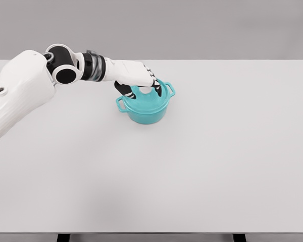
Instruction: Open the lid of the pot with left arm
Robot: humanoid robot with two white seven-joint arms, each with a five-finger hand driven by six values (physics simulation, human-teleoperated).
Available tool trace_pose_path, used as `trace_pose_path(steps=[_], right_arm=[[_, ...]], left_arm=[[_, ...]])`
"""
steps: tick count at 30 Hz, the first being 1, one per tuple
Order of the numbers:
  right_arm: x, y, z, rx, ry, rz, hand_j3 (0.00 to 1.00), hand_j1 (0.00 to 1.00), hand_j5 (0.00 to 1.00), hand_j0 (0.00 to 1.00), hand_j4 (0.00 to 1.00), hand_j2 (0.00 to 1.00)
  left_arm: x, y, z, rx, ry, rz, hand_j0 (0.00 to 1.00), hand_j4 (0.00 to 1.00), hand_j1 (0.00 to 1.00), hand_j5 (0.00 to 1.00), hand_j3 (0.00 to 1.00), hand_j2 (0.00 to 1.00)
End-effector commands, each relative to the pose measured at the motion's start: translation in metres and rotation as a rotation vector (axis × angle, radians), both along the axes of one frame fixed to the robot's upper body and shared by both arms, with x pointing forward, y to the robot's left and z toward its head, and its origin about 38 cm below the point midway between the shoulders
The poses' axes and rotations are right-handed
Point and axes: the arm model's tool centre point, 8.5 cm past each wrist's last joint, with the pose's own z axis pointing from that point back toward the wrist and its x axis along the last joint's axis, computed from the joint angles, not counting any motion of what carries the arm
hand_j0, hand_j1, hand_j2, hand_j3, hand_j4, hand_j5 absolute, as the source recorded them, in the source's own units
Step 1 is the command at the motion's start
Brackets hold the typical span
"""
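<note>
Teal pot (145, 107) sits on the white table (192, 166), lid (144, 94) apparently seated. My left hand (139, 78) is directly over the lid, fingers (122, 88) curled down around its knob; firm pinch unconfirmed. Reach done; lift-off remains.

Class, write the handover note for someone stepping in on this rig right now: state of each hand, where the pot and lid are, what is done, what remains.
Left hand: over the top of the teal pot, fingers curled down around the lid's middle; whether the grip on the knob is firm cannot be seen.
Right hand: out of view.
Pot: upright on the white table, left of centre toward the far edge, both side handles visible.
Lid: appears seated on the pot, mostly hidden by the hand.
Done: reach to the lid.
Left: confirm the grasp, lift the lid clear of the pot.
</note>
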Motion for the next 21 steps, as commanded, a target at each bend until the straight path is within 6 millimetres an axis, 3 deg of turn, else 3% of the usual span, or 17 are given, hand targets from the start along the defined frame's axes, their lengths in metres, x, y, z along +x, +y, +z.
trace_pose_path(steps=[1,11,21], right_arm=[[0.0,-0.0001,0.0,0.0,0.0,0.0,1.0,1.0,1.0,1.0,1.0,1.0],[0.0,-0.0001,0.0,0.0,0.0,0.0,1.0,1.0,1.0,1.0,1.0,1.0],[0.0,-0.0001,0.0,0.0,0.0,0.0,1.0,1.0,1.0,1.0,1.0,1.0]], left_arm=[[0.0007,-0.002,-0.0001,-0.002,-0.001,0.002,0.73,0.73,0.73,0.73,0.73,0.73],[0.0007,-0.0025,-0.0005,0.004,-0.005,0.001,0.7,0.7,0.7,0.7,0.7,0.7],[-0.0006,-0.0032,-0.0015,0.005,-0.004,-0.01,0.51,0.51,0.51,0.51,0.51,0.51]])
